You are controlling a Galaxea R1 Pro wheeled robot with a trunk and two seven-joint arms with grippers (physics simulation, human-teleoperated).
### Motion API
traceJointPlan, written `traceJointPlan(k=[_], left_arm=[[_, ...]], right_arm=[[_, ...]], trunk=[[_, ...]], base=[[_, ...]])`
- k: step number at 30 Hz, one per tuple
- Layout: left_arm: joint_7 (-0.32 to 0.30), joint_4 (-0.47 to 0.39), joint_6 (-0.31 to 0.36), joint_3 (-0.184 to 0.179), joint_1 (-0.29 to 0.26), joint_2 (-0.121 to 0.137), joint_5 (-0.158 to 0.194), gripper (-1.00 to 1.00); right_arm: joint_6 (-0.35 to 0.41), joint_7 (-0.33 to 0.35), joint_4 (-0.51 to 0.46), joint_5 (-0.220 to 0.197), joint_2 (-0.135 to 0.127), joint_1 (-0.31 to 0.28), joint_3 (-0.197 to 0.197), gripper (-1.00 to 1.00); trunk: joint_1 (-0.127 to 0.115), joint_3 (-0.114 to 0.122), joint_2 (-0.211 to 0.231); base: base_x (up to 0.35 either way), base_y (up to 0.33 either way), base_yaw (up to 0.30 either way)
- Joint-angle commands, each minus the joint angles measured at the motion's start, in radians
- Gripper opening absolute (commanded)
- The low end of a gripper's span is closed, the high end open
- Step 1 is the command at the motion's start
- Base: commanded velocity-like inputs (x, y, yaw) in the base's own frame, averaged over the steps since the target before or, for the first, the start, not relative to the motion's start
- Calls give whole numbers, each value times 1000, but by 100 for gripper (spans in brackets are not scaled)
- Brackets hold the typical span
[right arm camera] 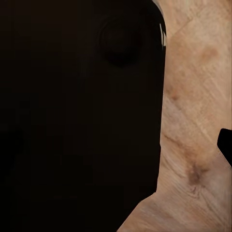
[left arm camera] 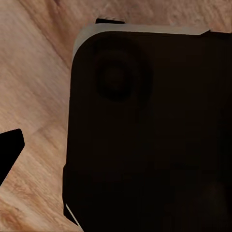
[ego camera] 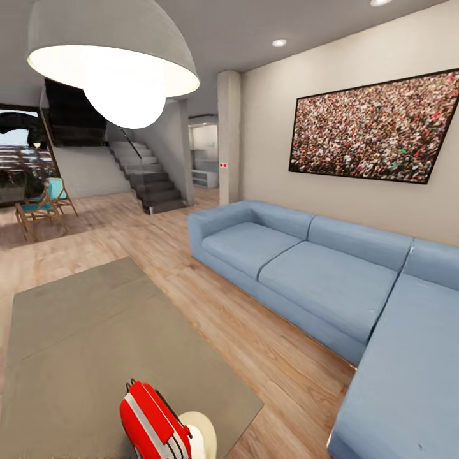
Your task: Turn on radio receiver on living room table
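Observation:
The red radio receiver (ego camera: 153,424) with white trim stripes stands at the near end of the long grey-taupe table (ego camera: 95,331), low in the head view, its thin handle on top. Its dial is turned away from me. A dark sliver of one left finger (left arm camera: 9,150) juts in over the plank floor in the left wrist view, and a similar dark tip of a right finger (right arm camera: 226,145) shows in the right wrist view. Whether either gripper is open or shut cannot be told. A dark rounded part of my own body (left arm camera: 150,130) blocks much of both wrist views.
A pale round disc (ego camera: 201,430) lies beside the radio. The blue sectional sofa (ego camera: 319,268) runs along the right wall under a crowd picture (ego camera: 376,127). A white dome lamp (ego camera: 111,57) hangs overhead. Stairs (ego camera: 150,178) and wooden chairs (ego camera: 44,204) stand at the back.

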Motion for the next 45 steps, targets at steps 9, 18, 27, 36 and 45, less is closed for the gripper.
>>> traceJointPlan(k=[9, 18, 27, 36, 45], left_arm=[[1, 0, -2, -2, 0, -1, 1, 100], [0, 0, -4, 0, 0, -3, 1, 100], [0, 0, -7, 0, 0, -3, 2, 100], [0, 0, -15, -1, 0, -2, 2, 100], [0, 0, -24, 0, 0, 0, 3, 100]], right_arm=[[0, -1, 0, 0, 1, 0, -1, 100], [0, -1, 0, 1, 1, 0, -1, 100], [-1, -1, 0, 2, 2, 0, 0, 100], [-2, -1, 0, 2, 2, 0, 0, 100], [-2, -1, 0, 2, 2, 0, 1, 100]], trunk=[[0, 0, 0], [0, 0, 0], [0, 0, 0], [0, 0, 0], [0, 0, 0]], base=[[0, 0, 215], [0, 0, 215], [0, 0, 215], [0, 0, 215], [0, 0, 215]])
